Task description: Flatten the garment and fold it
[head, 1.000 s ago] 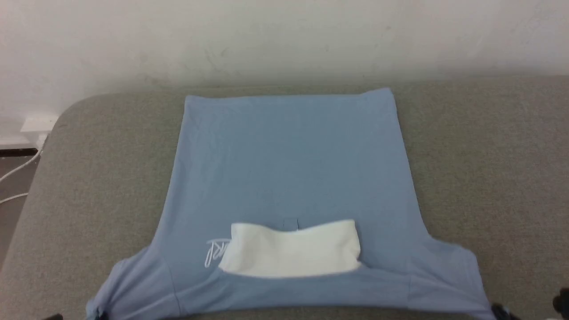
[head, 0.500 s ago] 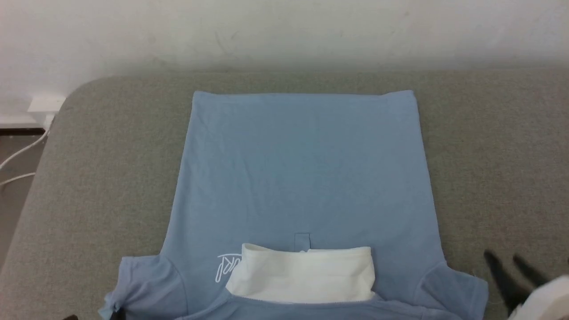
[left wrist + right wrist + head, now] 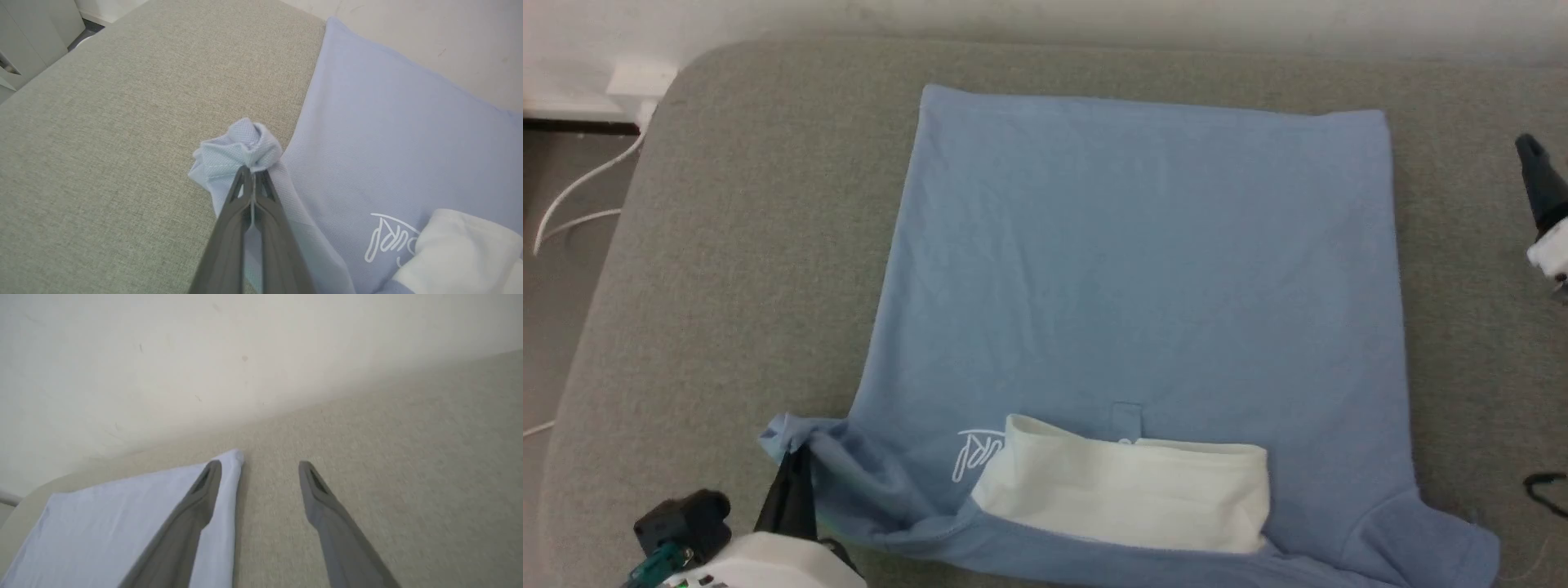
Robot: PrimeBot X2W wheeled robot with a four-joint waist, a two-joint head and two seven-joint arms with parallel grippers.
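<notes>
While the left tool (image 3: 250, 174) was pinched shut on the bunched sleeve (image 3: 239, 149) at its tips, the garment (image 3: 1143, 269), a soft fine-textured knit, lay spread just beside it on the grey woven worktop (image 3: 727, 245). The right tool (image 3: 259, 469), wide apart and empty, hovered by the hem corner (image 3: 235, 456). Flattening seemed in hand; the next move would call for closing the right tool on the hem corner.

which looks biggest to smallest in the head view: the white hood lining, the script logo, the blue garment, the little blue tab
1. blue garment, by far
2. white hood lining
3. script logo, its visible part
4. little blue tab
Similar depth, so nearness hardly matters.
</notes>
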